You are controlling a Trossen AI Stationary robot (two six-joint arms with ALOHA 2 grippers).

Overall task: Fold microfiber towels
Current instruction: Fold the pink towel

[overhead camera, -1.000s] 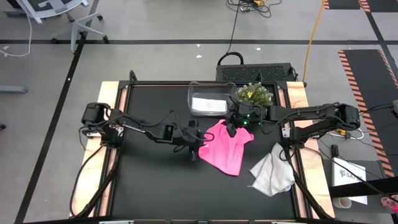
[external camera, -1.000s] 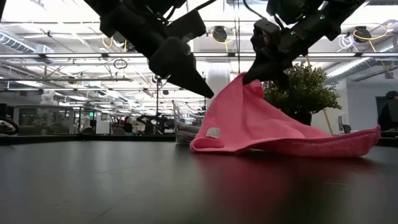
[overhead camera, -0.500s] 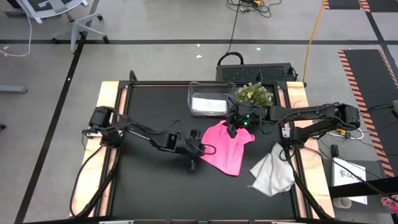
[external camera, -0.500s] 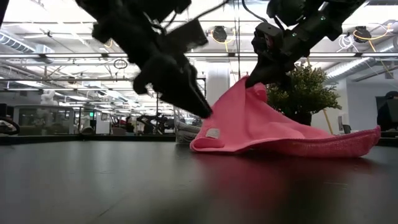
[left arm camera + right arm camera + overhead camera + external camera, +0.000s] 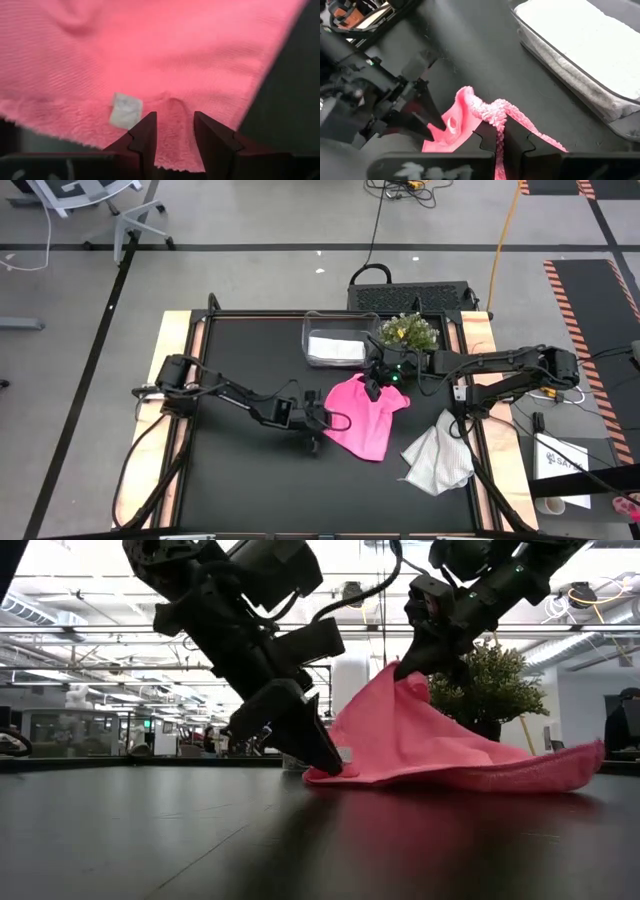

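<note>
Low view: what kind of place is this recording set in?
Probably an open-plan robotics lab or workshop: exposed ceiling pipes overhead, taped floor lines and a rolling office chair round the black table.

towel (image 5: 365,416) mid-table | bin (image 5: 335,340) behind | second towel (image 5: 438,458) right

- Your pink towel (image 5: 362,416) carries a small white tag (image 5: 125,110).
- Black counter (image 5: 240,480), pale wood edges.
- White towel (image 5: 437,460) off to your right.
- Dark claws (image 5: 172,137).
</note>
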